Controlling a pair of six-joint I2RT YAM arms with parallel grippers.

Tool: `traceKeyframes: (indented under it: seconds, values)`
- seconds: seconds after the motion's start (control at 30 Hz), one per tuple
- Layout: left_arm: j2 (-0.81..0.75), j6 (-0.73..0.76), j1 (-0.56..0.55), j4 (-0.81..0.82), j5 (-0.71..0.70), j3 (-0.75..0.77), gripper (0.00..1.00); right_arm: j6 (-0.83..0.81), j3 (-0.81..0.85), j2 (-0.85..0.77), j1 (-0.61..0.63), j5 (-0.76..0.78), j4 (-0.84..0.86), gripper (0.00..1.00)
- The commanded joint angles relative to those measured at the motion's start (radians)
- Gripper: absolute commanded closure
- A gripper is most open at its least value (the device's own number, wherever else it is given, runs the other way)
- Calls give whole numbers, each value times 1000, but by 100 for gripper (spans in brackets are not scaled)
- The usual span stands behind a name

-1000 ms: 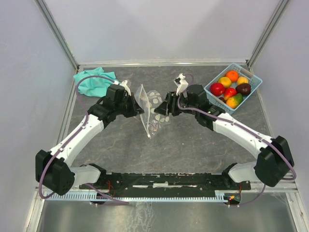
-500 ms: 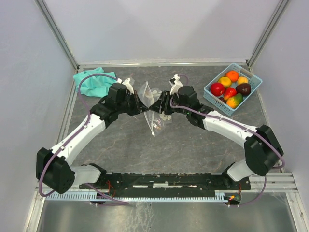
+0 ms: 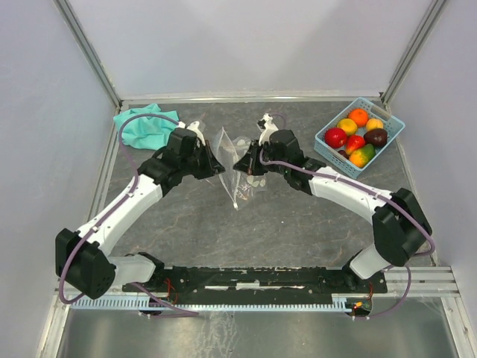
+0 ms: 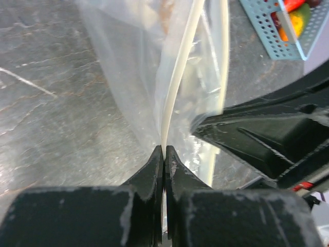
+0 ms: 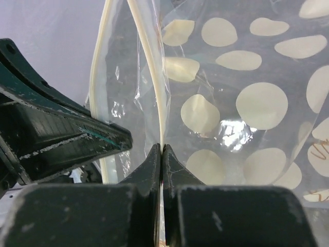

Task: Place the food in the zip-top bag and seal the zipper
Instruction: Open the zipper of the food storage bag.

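1. Desk: dark stone-look top, walled at the left, far and right edges. The middle and the near edge give wide bare room for moving.
2. Left arm and right arm: both reach in and meet mid-desk, a bit toward the far edge.
3. Zip-top bag: clear with white dots, held up between the two hands. I see no fruit inside it.
4. Basket: light blue, in the far-right corner. Teal cloth: far-left corner, clear of the work.
5. Food: all of it sits in the basket, well apart from the bag.
6. Left hand: pinched tight on one lip's zip strip. Right hand: likewise clamped on the other lip.
7. Zipper: the two whitish strips bow apart above the pinches, so the mouth is partly open (white slider at the near end).
8. Step, my read: opening and holding the mouth; loading has not begun. Next, one hand likely must let go and travel to the far-right corner for a fruit while the other keeps the lip up. The path there looks free, but the thin film may sag shut.
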Motion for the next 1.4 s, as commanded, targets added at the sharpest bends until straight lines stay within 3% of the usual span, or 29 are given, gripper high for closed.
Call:
traceKeyframes:
  seconds: [0.0,0.17,0.43,0.7,0.87,0.97,1.07,1.37]
  values:
    - [-9,73,-3,-154,-162,121,97,-156,143,-71,3,57,-228,98]
    - [2,113,-4,-275,-265,196,97,-258,267,-72,3,137,-484,98]
    - [43,149,-3,-377,-410,253,97,-314,429,-55,33,211,-727,98]
    - [62,119,-21,-291,-312,270,97,-269,624,70,108,219,-821,98]
    - [43,100,-37,-268,-336,270,97,-269,712,112,128,437,-922,98]
    - [31,108,-36,-267,-330,276,97,-306,698,97,128,457,-907,98]
    - [10,90,-38,-240,-277,269,97,-320,645,77,129,364,-806,87]
    - [-30,66,-41,-217,-227,280,97,-245,503,72,127,248,-553,76]
